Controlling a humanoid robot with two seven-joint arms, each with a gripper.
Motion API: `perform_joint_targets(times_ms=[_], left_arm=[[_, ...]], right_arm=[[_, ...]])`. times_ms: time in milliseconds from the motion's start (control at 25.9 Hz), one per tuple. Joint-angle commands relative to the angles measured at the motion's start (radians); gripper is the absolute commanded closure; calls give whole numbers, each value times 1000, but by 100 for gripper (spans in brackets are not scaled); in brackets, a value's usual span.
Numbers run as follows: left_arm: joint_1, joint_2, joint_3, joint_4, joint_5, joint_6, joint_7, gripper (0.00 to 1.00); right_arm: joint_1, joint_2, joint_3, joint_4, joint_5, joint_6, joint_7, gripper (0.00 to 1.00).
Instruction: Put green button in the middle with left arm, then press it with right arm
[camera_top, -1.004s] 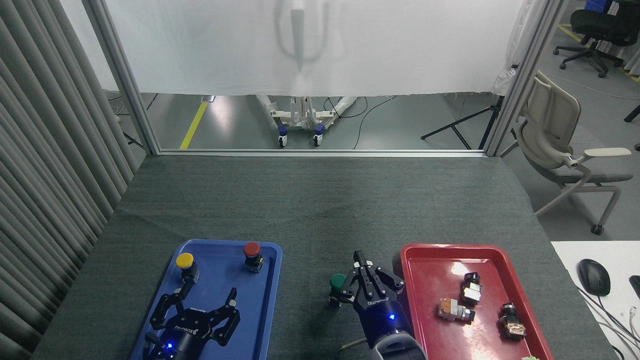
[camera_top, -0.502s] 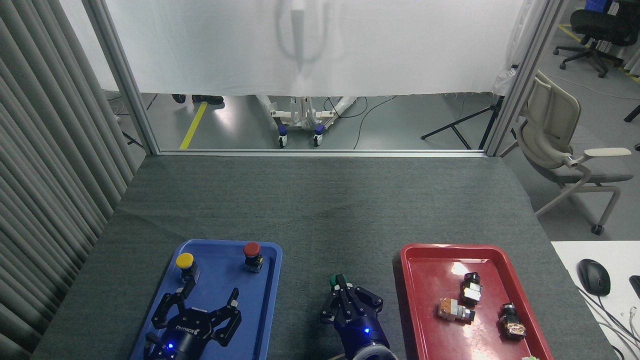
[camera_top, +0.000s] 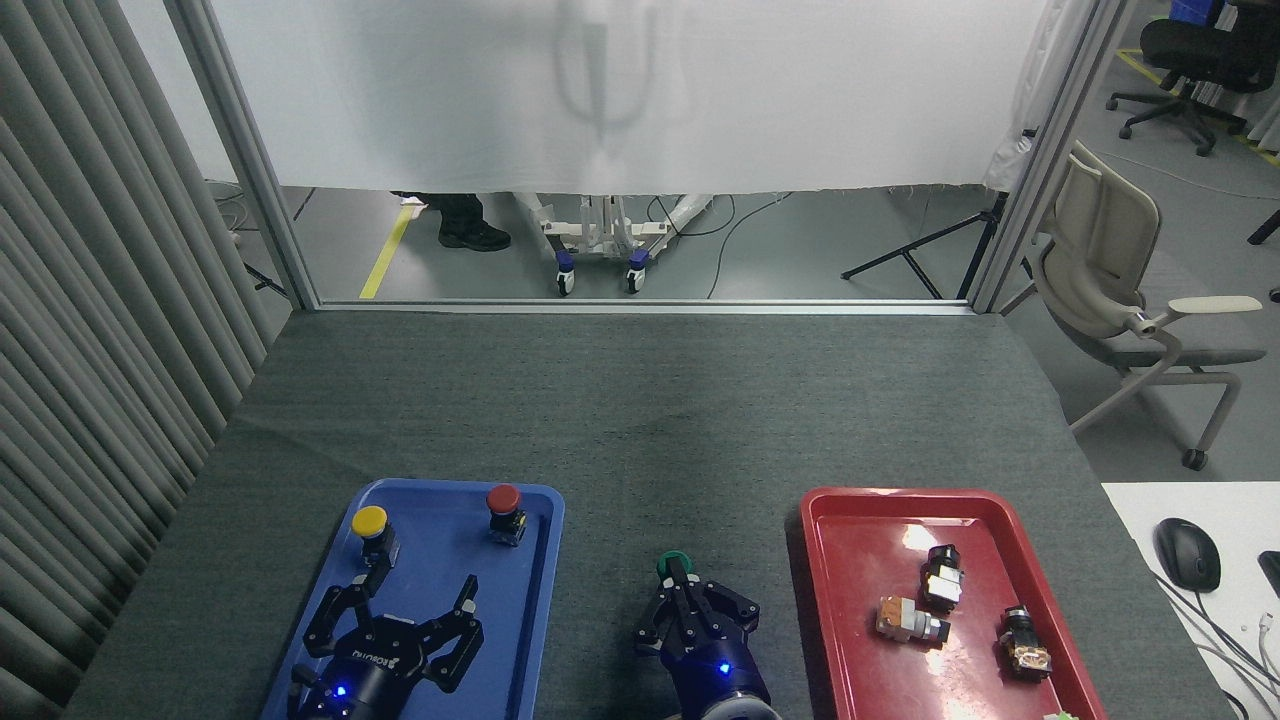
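The green button (camera_top: 669, 563) stands on the bare dark grey middle (camera_top: 650, 470) of the table, between the two trays. Only the far rim of its cap shows. My right gripper (camera_top: 683, 580) sits right over it from the near side, fingers together and tip on the cap; the button's base is hidden. My left gripper (camera_top: 416, 592) hangs open over the near part of the blue tray (camera_top: 540, 560), holding nothing.
A yellow-capped button (camera_top: 370, 524) and a red-capped button (camera_top: 504, 506) stand at the far end of the blue tray. The red tray (camera_top: 850, 620) on the right holds three small switch parts. A person's shoes (camera_top: 460, 225) show beyond the table's far edge.
My right gripper has shifted left from beside the green button to on top of it, covering most of the cap. The left arm stayed put. Shoes have come into view behind the curtain.
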Motion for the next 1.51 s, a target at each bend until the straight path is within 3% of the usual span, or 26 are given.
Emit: perform_joint_targets(times_ms=[0,618,695,734,773,811,850,966,1120,1468], left_arm=[[-3,0,0,0,0,-1,0,0],[6,-2,0,-19,0,-27,0,0],[9,-2,0,-20,1,-32,-3,0],[12,-2,0,-22,1,-41,-6,0],[13,-3,0,-23,3,-61,-6,0],[13,-3,0,-26,3,-88,-8,0],[15,-3,2,-28,3,-105,-9,0],[15,-8,2,-31,3,-113,-9,0],[17,-11,-2,-46,3,-122,-11,0],[7,-18,0,-42,8,-118,-2,0]], right_arm=[[0,3,0,18,0,-1,11,100],[-36,-8,-18,-103,-6,38,-1,98],[-32,-16,-18,-124,-6,51,-1,78],[-30,-19,-20,-136,-8,64,-3,58],[-27,-28,-29,-149,-8,74,-3,27],[-24,-34,-46,-161,-9,79,-3,4],[-20,-39,-67,-172,-11,74,-7,1],[0,-40,-104,-195,-11,61,-26,0],[39,-80,-155,-245,-19,31,-29,0],[195,-113,-294,-390,-43,-81,-29,0]])
